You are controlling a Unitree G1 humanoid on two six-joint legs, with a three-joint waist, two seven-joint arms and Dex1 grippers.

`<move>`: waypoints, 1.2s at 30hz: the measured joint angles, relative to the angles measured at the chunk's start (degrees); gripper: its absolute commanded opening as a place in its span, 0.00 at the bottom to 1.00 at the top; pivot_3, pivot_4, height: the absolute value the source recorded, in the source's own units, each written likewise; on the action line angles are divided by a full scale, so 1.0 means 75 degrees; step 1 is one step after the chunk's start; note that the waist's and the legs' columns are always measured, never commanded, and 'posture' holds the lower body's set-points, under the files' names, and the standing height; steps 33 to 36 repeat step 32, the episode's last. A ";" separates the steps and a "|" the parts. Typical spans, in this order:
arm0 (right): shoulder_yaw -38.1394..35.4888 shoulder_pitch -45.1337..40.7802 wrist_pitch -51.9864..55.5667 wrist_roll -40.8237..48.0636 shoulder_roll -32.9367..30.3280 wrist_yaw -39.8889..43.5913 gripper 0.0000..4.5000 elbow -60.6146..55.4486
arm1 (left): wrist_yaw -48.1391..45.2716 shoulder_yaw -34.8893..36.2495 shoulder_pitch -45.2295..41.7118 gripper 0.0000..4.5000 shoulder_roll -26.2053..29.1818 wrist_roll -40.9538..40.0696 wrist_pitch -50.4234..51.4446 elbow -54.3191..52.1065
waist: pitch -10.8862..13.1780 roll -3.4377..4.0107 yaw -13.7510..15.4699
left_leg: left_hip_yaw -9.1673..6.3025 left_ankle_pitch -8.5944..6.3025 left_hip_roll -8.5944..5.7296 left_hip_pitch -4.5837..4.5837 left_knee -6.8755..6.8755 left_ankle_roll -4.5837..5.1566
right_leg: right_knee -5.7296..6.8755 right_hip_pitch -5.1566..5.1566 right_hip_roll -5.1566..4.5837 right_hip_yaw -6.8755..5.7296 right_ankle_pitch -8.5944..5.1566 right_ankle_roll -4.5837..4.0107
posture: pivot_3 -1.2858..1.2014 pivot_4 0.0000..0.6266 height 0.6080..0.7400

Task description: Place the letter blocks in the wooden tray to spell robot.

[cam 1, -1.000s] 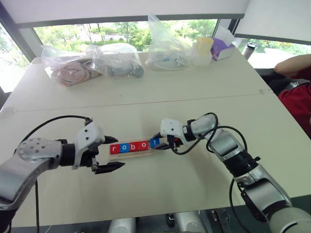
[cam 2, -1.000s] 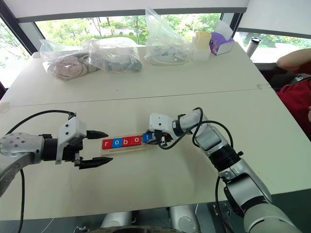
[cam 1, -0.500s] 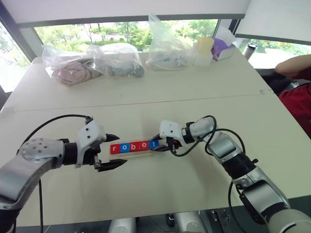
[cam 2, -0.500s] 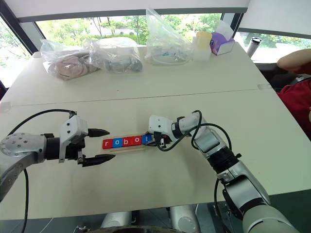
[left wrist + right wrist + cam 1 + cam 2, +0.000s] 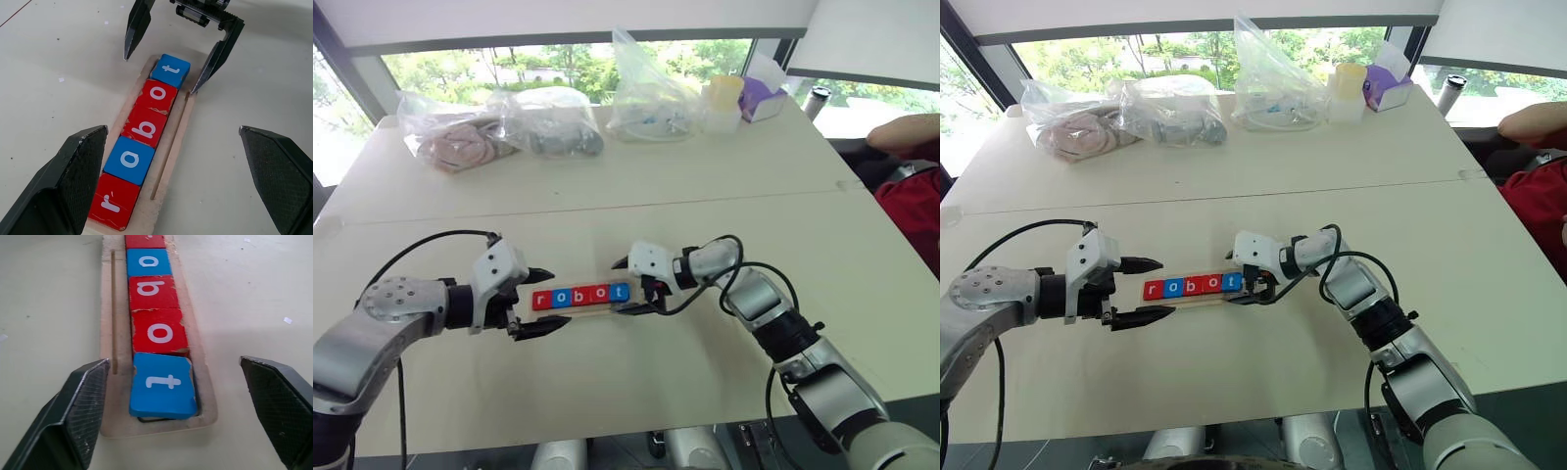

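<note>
The tray (image 5: 172, 147) lay on the table (image 5: 636, 196) between the two end effectors, with five blocks (image 5: 146, 128) in a row inside it: red r, blue o, red b, red o, blue t. The t block (image 5: 163, 385) sat at the end nearest the right end effector (image 5: 631, 287); a dark line showed under its near edge, and whether it lay quite flat could not be told. In the right wrist view the r block was cut off by the frame. A thin strip ran along the tray beside the blocks.

The right end effector stood wide open, its fingers (image 5: 136, 25) straddling the tray's t end, one on each side, with nothing between them but the block they were clear of. The left end effector (image 5: 540, 302) was likewise spread wide and empty, just off the tray's r end.

Further back on the table lay clear bags (image 5: 499, 127) of items too blurred to name, and a cup (image 5: 722, 98). A red sleeve (image 5: 913, 211) was cut off at the right edge.
</note>
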 measured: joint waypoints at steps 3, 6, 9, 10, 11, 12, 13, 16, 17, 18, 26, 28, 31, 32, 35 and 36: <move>-0.0229 0.0000 0.0079 0.0110 -0.0166 0.0032 0.99 -0.0087 | -0.0003 0.0007 -0.0015 1.00 0.0000 0.0017 -0.0005 0.0078 | 0.0000 0.0000 0.0004 | 0.0000 0.0000 -0.0001 -0.0001 0.0000 0.0000 | 0.0000 0.0000 -0.0001 0.0000 0.0001 0.0000 | 0.52 0.24 1.00; -0.0581 0.0085 0.0181 0.0206 -0.0732 0.0087 0.99 -0.0714 | -0.0032 0.0064 0.0037 1.00 0.0013 0.0008 -0.0002 0.0151 | 0.0000 0.0000 0.0026 | -0.0002 0.0000 -0.0002 -0.0003 0.0000 0.0000 | -0.0002 0.0000 -0.0004 0.0000 0.0000 0.0000 | 0.52 0.24 1.00; -0.0779 0.0467 0.0161 0.0088 -0.1235 0.0012 0.99 -0.1069 | -0.0096 0.0115 0.0126 1.00 0.0063 0.0012 -0.0002 0.0239 | -0.0002 -0.0003 0.0025 | -0.0001 -0.0001 -0.0002 -0.0002 -0.0001 0.0000 | -0.0004 0.0002 -0.0004 -0.0001 -0.0006 -0.0005 | 0.52 0.24 1.00; -0.0780 0.0560 0.0195 0.0075 -0.1225 -0.0061 0.99 -0.1068 | -0.0103 0.0114 0.0121 1.00 0.0062 0.0013 -0.0002 0.0260 | -0.0002 -0.0003 0.0011 | 0.0000 0.0000 -0.0002 -0.0001 -0.0001 0.0000 | -0.0004 0.0002 -0.0003 0.0000 -0.0009 -0.0007 | 0.52 0.24 1.00; -0.0777 0.0652 0.0210 0.0049 -0.1198 -0.0145 0.99 -0.1064 | -0.0106 0.0112 0.0099 1.00 0.0062 0.0014 -0.0003 0.0264 | -0.0002 -0.0003 -0.0008 | 0.0004 -0.0001 0.0000 0.0001 -0.0001 0.0000 | -0.0004 0.0002 -0.0001 0.0001 -0.0010 -0.0009 | 0.52 0.24 1.00; -0.0774 0.0682 0.0213 0.0031 -0.1185 -0.0199 0.99 -0.1049 | -0.0107 0.0109 0.0067 1.00 0.0062 0.0014 -0.0003 0.0267 | -0.0001 -0.0001 -0.0021 | 0.0011 0.0000 0.0001 0.0008 -0.0001 0.0000 | -0.0002 0.0001 0.0002 0.0003 -0.0013 -0.0005 | 0.52 0.24 1.00; -0.0775 0.0681 0.0213 0.0026 -0.1182 -0.0237 0.99 -0.1049 | -0.0109 0.0107 0.0026 1.00 0.0062 0.0015 -0.0004 0.0268 | -0.0001 -0.0001 -0.0021 | 0.0011 0.0000 0.0002 0.0010 -0.0001 0.0000 | 0.0000 0.0001 0.0003 0.0003 -0.0015 -0.0003 | 0.52 0.24 1.00; -0.0774 0.0647 0.0211 0.0014 -0.1063 -0.0359 0.99 -0.1043 | -0.0119 0.0093 -0.0052 1.00 0.0061 0.0018 -0.0006 0.0287 | -0.0001 -0.0002 -0.0011 | 0.0009 0.0000 0.0004 0.0011 0.0000 0.0000 | 0.0002 0.0002 0.0005 0.0002 -0.0014 -0.0003 | 0.52 0.24 1.00; -0.0768 0.0641 0.0208 0.0006 -0.1003 -0.0402 0.99 -0.1033 | -0.0125 0.0078 -0.0056 1.00 0.0061 0.0020 -0.0006 0.0294 | -0.0001 -0.0002 -0.0007 | 0.0009 0.0000 0.0004 0.0010 -0.0001 0.0000 | 0.0002 0.0002 0.0005 0.0002 -0.0012 -0.0001 | 0.52 0.24 1.00; -0.0764 0.0613 0.0206 -0.0029 -0.0930 -0.0453 0.99 -0.0986 | -0.0130 0.0069 -0.0060 1.00 0.0061 0.0023 -0.0006 0.0315 | -0.0001 -0.0002 -0.0007 | 0.0009 0.0000 0.0004 0.0009 -0.0001 0.0000 | 0.0002 0.0002 0.0004 0.0002 -0.0010 0.0000 | 0.52 0.24 1.00; -0.0857 0.0665 0.0761 0.0009 -0.0831 -0.0573 0.99 -0.1158 | -0.0075 0.0496 0.0236 1.00 0.0019 -0.0124 0.0035 0.0405 | -0.0001 -0.0002 0.0006 | 0.0007 -0.0001 0.0003 -0.0002 -0.0001 0.0000 | -0.0002 -0.0002 -0.0002 0.0002 -0.0004 -0.0006 | 0.52 0.24 1.00; -0.1284 0.1046 0.1612 0.0565 -0.0942 -0.0558 0.99 -0.1837 | -0.0044 0.1081 0.0754 1.00 0.0020 -0.0273 0.0210 0.0393 | -0.0001 -0.0001 0.0005 | 0.0001 -0.0001 0.0006 -0.0003 -0.0004 0.0001 | 0.0000 -0.0003 -0.0005 0.0001 0.0001 0.0004 | 0.52 0.24 1.00; -0.2443 0.1804 0.3652 0.1856 -0.1181 -0.0721 0.99 -0.3456 | 0.0023 0.2362 0.1905 1.00 -0.0109 -0.0611 0.0556 0.0136 | -0.0001 0.0000 0.0011 | -0.0011 -0.0004 0.0015 -0.0014 -0.0009 0.0004 | -0.0001 -0.0012 -0.0007 -0.0003 -0.0003 0.0009 | 0.52 0.24 1.00; -0.2909 0.2108 0.4321 0.2301 -0.1289 -0.0835 0.99 -0.4080 | 0.0045 0.2842 0.2361 1.00 -0.0243 -0.0708 0.0617 0.0015 | -0.0002 0.0001 0.0013 | -0.0020 -0.0004 0.0020 -0.0017 -0.0010 0.0004 | -0.0004 -0.0013 -0.0014 -0.0003 -0.0005 0.0008 | 0.52 0.24 1.00; -0.2909 0.2108 0.4321 0.2301 -0.1289 -0.0835 0.99 -0.4080 | 0.0045 0.2842 0.2361 1.00 -0.0243 -0.0708 0.0617 0.0015 | -0.0002 0.0001 0.0013 | -0.0020 -0.0004 0.0020 -0.0017 -0.0010 0.0004 | -0.0004 -0.0013 -0.0014 -0.0003 -0.0005 0.0008 | 0.52 0.24 1.00; -0.2909 0.2108 0.4321 0.2301 -0.1289 -0.0835 0.99 -0.4080 | 0.0045 0.2842 0.2361 1.00 -0.0243 -0.0708 0.0617 0.0015 | -0.0002 0.0001 0.0013 | -0.0020 -0.0004 0.0020 -0.0017 -0.0010 0.0004 | -0.0004 -0.0013 -0.0014 -0.0003 -0.0005 0.0008 | 0.52 0.24 1.00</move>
